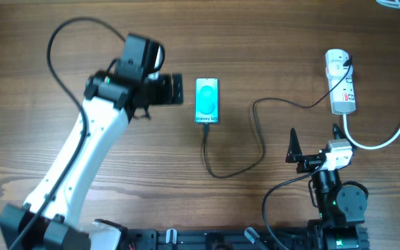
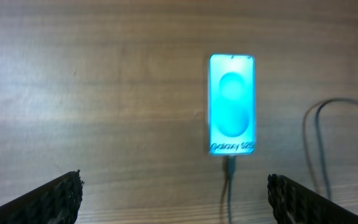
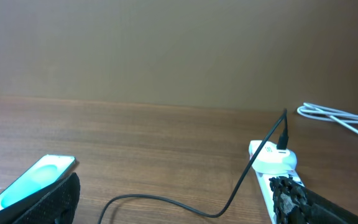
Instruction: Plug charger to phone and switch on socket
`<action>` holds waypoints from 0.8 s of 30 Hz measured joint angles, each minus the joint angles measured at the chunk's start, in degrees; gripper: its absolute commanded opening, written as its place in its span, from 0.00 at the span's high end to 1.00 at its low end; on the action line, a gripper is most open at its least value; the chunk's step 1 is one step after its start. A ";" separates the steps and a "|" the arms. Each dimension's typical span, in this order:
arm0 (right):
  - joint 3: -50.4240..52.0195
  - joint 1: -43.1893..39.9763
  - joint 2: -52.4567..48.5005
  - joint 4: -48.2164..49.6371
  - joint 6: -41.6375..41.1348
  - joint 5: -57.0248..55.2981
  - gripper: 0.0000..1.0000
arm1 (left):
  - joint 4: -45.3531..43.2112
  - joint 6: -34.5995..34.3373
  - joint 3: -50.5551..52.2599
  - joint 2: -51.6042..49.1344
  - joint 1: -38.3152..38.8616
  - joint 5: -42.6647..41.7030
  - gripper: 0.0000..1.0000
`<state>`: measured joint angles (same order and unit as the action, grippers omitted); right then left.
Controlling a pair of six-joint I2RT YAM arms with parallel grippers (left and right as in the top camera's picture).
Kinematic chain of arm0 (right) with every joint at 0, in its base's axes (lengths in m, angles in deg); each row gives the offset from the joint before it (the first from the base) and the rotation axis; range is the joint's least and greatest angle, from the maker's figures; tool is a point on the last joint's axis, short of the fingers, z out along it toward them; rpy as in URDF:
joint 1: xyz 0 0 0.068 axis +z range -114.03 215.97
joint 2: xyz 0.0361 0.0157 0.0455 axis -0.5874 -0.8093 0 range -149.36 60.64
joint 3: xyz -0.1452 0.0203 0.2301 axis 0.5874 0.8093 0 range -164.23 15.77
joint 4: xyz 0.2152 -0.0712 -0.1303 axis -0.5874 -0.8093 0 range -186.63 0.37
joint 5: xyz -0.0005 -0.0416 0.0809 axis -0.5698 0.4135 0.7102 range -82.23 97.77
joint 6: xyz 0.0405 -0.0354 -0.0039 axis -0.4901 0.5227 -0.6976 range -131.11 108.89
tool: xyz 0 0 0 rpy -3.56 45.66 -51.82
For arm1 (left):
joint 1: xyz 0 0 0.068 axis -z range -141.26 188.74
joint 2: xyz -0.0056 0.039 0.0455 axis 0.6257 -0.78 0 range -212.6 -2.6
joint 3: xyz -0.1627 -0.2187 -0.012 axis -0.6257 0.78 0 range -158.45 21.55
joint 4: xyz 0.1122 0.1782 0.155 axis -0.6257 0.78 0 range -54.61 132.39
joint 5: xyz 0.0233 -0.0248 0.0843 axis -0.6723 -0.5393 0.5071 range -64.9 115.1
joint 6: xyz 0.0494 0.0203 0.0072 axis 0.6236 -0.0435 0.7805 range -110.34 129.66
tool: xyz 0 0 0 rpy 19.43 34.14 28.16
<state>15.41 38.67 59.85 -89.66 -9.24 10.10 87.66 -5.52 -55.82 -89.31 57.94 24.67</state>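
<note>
Socket (image 1: 340,83) lies ahead and slightly right of the right gripper (image 1: 314,137), whose jaws stand wide. The charger (image 2: 229,167) looks seated in the phone (image 1: 207,101), so narrow the jaws and press its switch squarely, clear of the cable. The left gripper (image 2: 173,193), also wide, hovers just short of the phone.

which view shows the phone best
Left wrist: the phone lies whole and large mid-frame, lettering visible, charger at its short edge. Overhead shows it whole but small. Right wrist catches only a slanted part at lower left.
</note>
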 measured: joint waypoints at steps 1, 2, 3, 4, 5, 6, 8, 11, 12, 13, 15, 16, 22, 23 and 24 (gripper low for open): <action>0.00 0.00 0.02 -0.02 0.00 0.00 0.00 | 0.13 0.00 2.99 1.88 -0.04 0.15 0.00; 0.00 0.00 0.02 -0.02 0.00 0.00 0.00 | 0.59 -0.02 5.90 3.78 -0.09 0.22 0.00; 0.00 0.00 0.02 0.00 0.00 0.00 0.00 | 1.33 0.00 8.39 5.75 -0.09 0.52 0.00; 0.00 0.00 0.02 0.00 0.00 0.00 0.00 | 1.33 0.00 9.99 7.58 -0.09 0.68 0.00; 0.00 0.00 0.02 -0.02 0.00 0.00 0.00 | 1.29 0.00 11.32 9.75 -0.09 0.85 0.00; 0.00 0.00 0.02 0.00 0.00 0.00 0.00 | 0.61 0.00 13.25 12.50 -0.09 1.05 0.00; 0.00 0.00 0.02 0.00 0.00 0.00 0.00 | -2.49 0.07 18.16 17.53 -0.09 1.01 0.00; 0.00 0.00 0.02 0.00 0.00 0.00 0.00 | -10.69 3.69 25.92 23.30 -0.57 -2.01 0.00; 0.00 0.00 0.02 0.00 0.00 0.00 0.00 | -12.24 5.07 28.30 25.62 -1.29 -3.43 0.00; 0.00 0.00 0.02 0.00 0.00 0.00 0.00 | -13.97 6.10 30.71 28.24 -2.54 -4.92 0.00; 0.00 0.00 0.02 0.00 0.00 0.00 0.00 | -15.21 7.08 34.86 33.16 -5.31 -6.62 0.00; 0.00 0.00 0.02 -0.02 0.00 0.00 0.00 | -16.35 7.48 37.55 36.13 -6.78 -7.43 0.00; 0.00 0.00 0.02 0.00 0.00 0.00 0.00 | -28.83 11.72 53.00 51.25 -8.46 -12.07 0.00; 0.00 0.00 0.02 0.02 0.00 0.00 0.00 | -30.77 11.93 55.34 53.92 -8.57 -12.61 0.00; 0.00 0.00 0.02 -0.02 0.00 0.00 0.00 | -32.41 11.98 57.22 55.93 -8.94 -13.14 0.00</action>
<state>15.41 38.67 59.87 -89.68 -9.24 10.10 55.24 6.46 1.41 -33.38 49.00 11.53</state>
